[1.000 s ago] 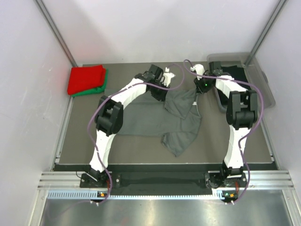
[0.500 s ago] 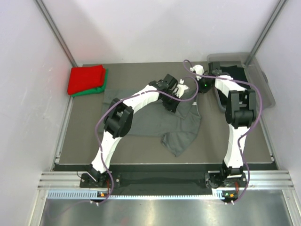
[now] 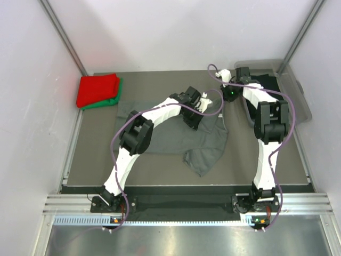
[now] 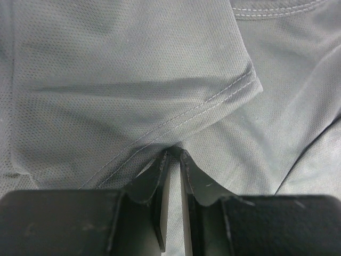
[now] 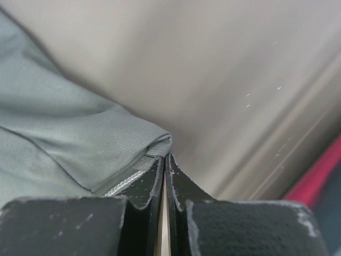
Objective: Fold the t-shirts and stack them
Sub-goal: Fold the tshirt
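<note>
- left gripper (image 4: 171, 156): jaws almost closed, pinching a sleeve hem of the dark grey t-shirt (image 3: 176, 138), left of the clear tub (image 3: 298, 96).
- right gripper (image 5: 164, 157): shut at a folded edge of the same shirt, nearer the tub.
- Grey shirt is spread out just left of the tub.
- red t-shirt (image 3: 97, 89) sits folded on the green t-shirt (image 3: 114, 99), far left of the tub.
- black t-shirt (image 3: 269, 81) is inside the tub.

Top view brightly, evenly lit; red tint cast on the side wall (image 3: 68, 81). Weave of the dark grey t-shirt (image 4: 133, 69) rendered sharp at left wrist, blurred at right.
</note>
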